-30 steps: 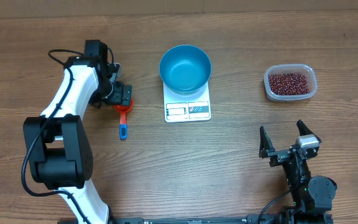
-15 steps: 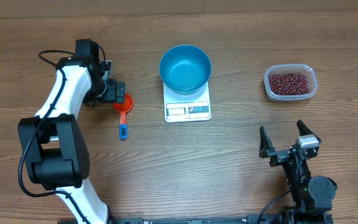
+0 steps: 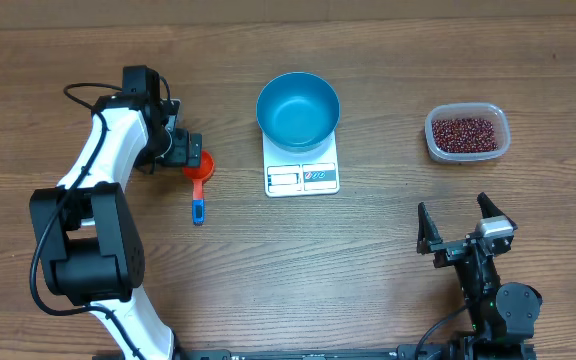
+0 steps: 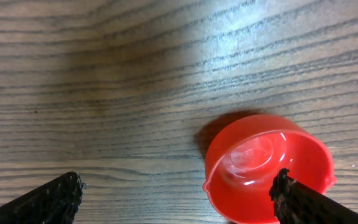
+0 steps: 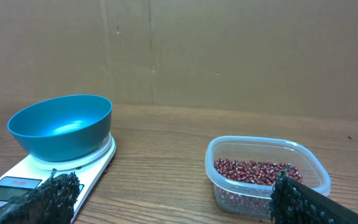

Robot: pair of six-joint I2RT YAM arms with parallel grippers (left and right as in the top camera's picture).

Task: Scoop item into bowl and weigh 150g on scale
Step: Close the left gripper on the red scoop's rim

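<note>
Just right of my left gripper (image 3: 189,150), spread wide and empty, lies the red scoop (image 3: 200,166), handle (image 3: 198,205) running back toward me. Beans (image 3: 463,133) sit in the tub (image 3: 504,142) far right, nearer my open, empty right gripper (image 3: 454,210); bowl (image 3: 298,108) rests on the scale (image 3: 302,178).

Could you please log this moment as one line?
left gripper open at red scoop | right gripper open, empty | bowl empty on scale | beans in tub

The left gripper (image 3: 189,149) now sits farther left than a second ago; the red scoop (image 3: 201,166) shows its cup uncovered beside it.
</note>
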